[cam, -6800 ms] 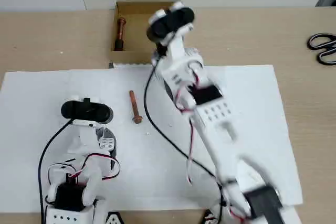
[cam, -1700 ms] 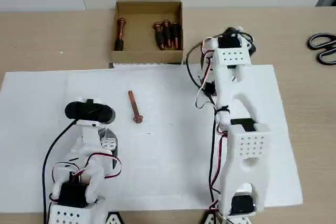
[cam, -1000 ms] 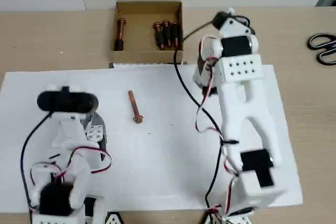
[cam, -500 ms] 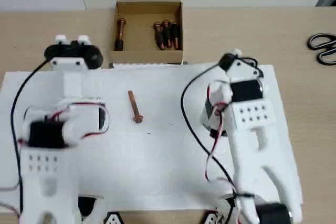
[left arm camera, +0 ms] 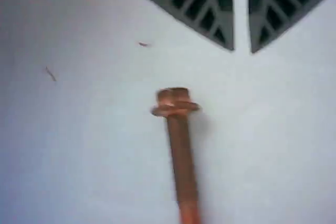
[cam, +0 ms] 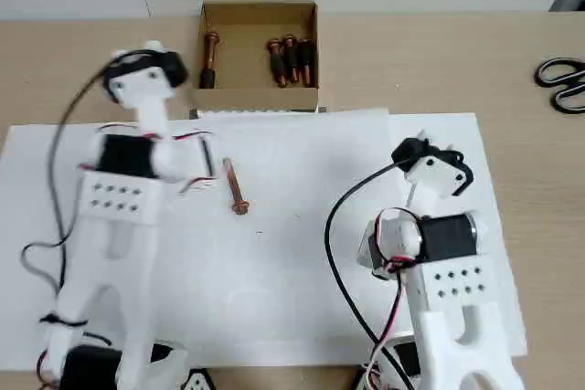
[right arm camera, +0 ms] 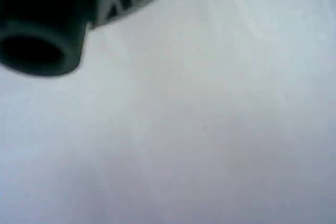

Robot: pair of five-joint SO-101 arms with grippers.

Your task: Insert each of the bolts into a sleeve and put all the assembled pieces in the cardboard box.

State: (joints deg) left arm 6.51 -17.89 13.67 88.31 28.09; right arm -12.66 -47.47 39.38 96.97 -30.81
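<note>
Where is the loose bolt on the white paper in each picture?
High view: the bolt lies on the white paper, close beside the left arm.
Left wrist view: it lies just ahead of the left gripper, head end nearest it.
Right wrist view: not in it.
Shared landmark: the white paper, under everything in all three views.

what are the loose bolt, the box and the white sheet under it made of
Bolt: looks like metal with a copper-coloured, fairly dull finish, going by its flanged head and rigid, straight shank.
Cardboard box: plain brown cardboard, matte, with thin upright walls.
White sheet: probably paper, as it is thin, matte and lies flat on the table.
</note>
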